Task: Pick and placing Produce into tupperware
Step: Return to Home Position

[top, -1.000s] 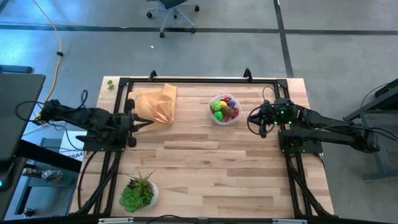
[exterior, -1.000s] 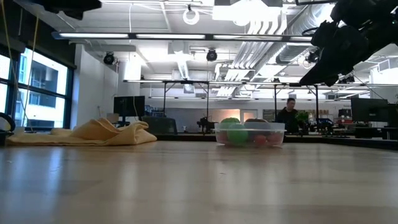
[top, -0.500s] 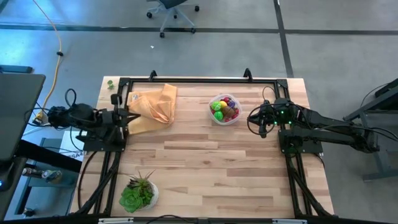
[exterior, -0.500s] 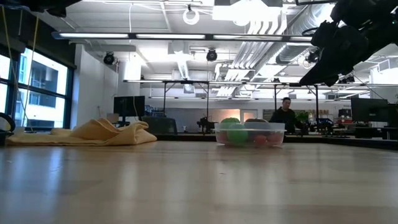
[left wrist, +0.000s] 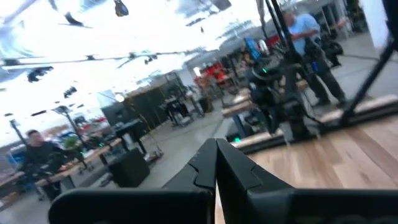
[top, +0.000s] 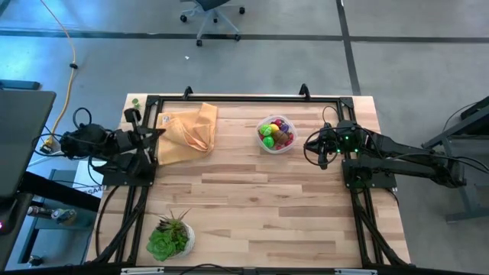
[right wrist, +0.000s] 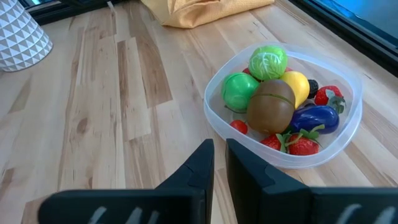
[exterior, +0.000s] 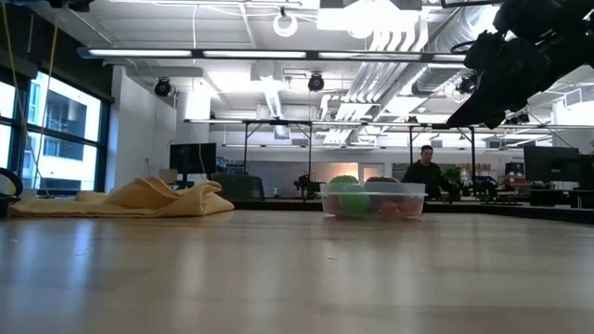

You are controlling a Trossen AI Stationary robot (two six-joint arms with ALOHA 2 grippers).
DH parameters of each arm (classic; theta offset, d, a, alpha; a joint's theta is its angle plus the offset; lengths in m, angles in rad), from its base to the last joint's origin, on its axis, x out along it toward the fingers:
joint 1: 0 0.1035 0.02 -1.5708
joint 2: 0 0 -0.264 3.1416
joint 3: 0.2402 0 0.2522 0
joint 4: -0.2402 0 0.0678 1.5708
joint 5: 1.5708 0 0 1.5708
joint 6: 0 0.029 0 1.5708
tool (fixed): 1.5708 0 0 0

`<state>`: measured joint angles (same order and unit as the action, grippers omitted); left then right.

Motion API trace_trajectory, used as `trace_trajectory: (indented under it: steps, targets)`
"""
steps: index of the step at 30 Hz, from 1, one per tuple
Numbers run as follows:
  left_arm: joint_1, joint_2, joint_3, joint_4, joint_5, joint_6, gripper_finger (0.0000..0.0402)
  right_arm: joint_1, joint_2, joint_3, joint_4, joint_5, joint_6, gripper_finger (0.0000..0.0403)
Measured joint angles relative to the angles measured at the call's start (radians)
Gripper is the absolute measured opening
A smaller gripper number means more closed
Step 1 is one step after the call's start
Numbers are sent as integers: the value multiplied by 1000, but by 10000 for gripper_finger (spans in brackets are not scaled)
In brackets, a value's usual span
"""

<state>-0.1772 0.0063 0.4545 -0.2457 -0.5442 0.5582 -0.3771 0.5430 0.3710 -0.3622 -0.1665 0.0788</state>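
Observation:
The clear tupperware (top: 276, 134) stands on the wooden table at the far right, and its rim (right wrist: 219, 127) shows close ahead in the right wrist view. It holds the produce (right wrist: 273, 99): green, yellow, brown, purple and red pieces. My right gripper (top: 312, 147) hovers just right of the tub above the table, slanting down, shut and empty (right wrist: 219, 152). My left gripper (top: 158, 131) is drawn back at the table's left edge, beside the cloth, pointing about level, shut and empty (left wrist: 216, 155).
A tan-orange cloth (top: 187, 128) lies crumpled at the far left. A green plant in a white pot (top: 170, 238) stands near the front left. Black frame rails (top: 244, 98) run along the table's edges. Bare wood (top: 260, 198) fills the middle. A person (exterior: 425, 173) stands in the room behind.
My left gripper has drawn back toward the table's left edge and a little toward the far edge, away from the cloth's near side, tipping up and rolling somewhat; it stays shut. The right arm and the tub have kept still.

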Motion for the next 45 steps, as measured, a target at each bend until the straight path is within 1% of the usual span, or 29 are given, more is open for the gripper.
trace_trajectory:
  steps: [5,12,20,30,33,38,45]
  targets:
    - [0,0,-9,48,2,-7,0,0,0,0,0,0,0,30]
    - [0,0,-121,144,86,-17,0,0,0,0,0,0,0,30]
    - [0,0,-200,141,125,-114,0,0,0,0,0,0,0,30]
    - [0,0,-343,201,126,-202,0,0,0,0,0,0,0,30]
    - [0,0,-361,200,128,-216,0,0,0,0,0,0,0,30]
    - [1,0,-392,230,168,-223,0,0,0,0,0,0,0,30]
    - [1,0,-427,255,167,-221,0,0,0,0,0,0,0,30]
